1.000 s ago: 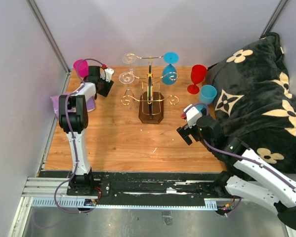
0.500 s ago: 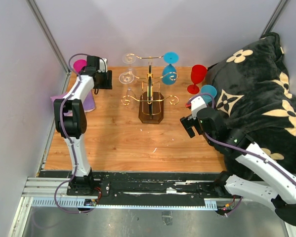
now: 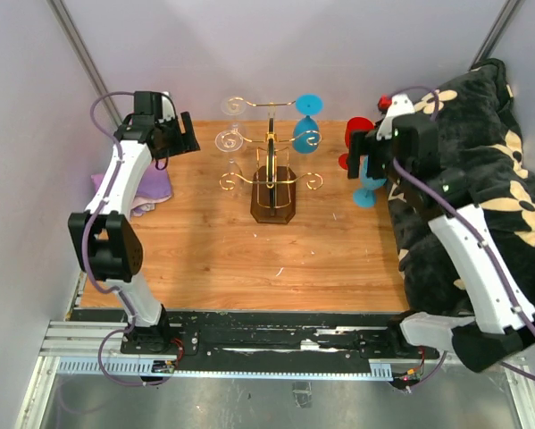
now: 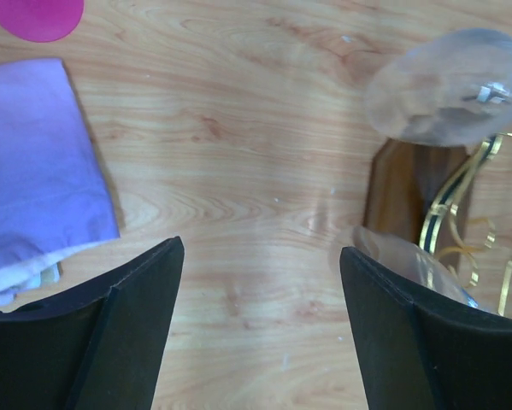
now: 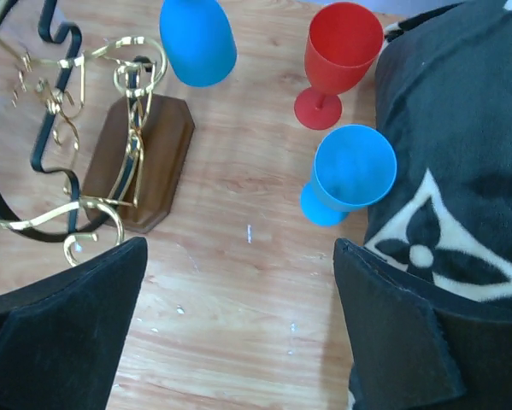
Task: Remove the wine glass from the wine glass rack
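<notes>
Red glass (image 5: 341,51) stands beside the rack (image 5: 149,158); left fingers (image 4: 119,333), right fingers (image 5: 59,325) gape empty.

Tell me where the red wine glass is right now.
In the right wrist view the red wine glass stands upright at the far right of the table, just beyond the standing blue glass and beside the black blanket.

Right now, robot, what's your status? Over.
Left fingers open, empty. Right fingers open, empty. Clear glasses and blue glass hang on wine glass rack. Red glass stands apart, right of rack.
</notes>
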`<state>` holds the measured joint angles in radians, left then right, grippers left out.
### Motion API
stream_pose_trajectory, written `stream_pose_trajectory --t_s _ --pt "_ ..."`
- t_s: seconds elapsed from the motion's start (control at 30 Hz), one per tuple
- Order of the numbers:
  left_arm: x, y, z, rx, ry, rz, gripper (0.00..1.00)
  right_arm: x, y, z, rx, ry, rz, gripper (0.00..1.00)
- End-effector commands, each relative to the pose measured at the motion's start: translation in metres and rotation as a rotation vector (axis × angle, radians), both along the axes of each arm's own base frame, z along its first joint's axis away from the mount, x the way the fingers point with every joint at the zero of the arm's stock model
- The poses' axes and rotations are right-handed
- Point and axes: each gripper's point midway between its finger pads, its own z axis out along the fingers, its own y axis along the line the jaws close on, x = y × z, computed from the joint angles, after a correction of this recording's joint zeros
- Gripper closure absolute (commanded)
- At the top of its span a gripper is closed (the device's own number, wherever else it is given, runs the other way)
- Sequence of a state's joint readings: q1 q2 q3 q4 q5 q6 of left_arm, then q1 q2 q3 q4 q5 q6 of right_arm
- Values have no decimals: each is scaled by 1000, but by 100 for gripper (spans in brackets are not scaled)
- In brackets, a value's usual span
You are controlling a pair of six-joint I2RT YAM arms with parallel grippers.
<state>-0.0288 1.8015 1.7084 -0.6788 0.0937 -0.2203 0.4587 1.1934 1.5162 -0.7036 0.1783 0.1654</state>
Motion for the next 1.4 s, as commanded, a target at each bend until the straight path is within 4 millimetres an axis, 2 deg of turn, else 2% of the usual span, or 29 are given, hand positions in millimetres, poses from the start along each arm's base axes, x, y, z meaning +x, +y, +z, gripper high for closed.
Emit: stream_pose_trajectory --t_s 0.0,0.07,0.13,0.2,0.37,0.43,0.53,0.6,0.73,0.97,1.03,1.27,1.37 --pt "-14 -15 58 -114 -147 4 20 38 15 18 176 34 60 10" --pt "-20 -18 76 -138 -190 -1 19 66 23 18 270 60 81 11" --pt "-27 -23 92 -154 -228 -26 19 91 29 18 438 60 120 14" --pt "-34 -26 99 -171 -242 -39 19 117 32 19 558 47 150 17" --pt "-46 -34 117 -207 -302 -70 19 172 37 2 641 98 175 17" --pt "-50 -35 121 -213 -321 -72 19 192 41 2 691 83 206 18" --pt "-55 -39 123 -226 -336 -79 19 212 53 -2 773 66 270 24" --pt "-57 -45 112 -249 -326 -90 20 223 55 -10 809 70 264 26" --pt "-61 -45 100 -251 -310 -87 20 229 59 -18 855 63 272 30" --pt "-65 -46 121 -256 -363 -95 20 236 63 -11 886 34 292 38" --pt "-66 -46 121 -256 -361 -95 20 244 66 -22 891 61 282 39" --pt "-69 -49 114 -275 -353 -106 20 251 86 -32 827 110 296 48" --pt "-69 -49 113 -273 -349 -104 21 250 91 -33 827 121 310 63"
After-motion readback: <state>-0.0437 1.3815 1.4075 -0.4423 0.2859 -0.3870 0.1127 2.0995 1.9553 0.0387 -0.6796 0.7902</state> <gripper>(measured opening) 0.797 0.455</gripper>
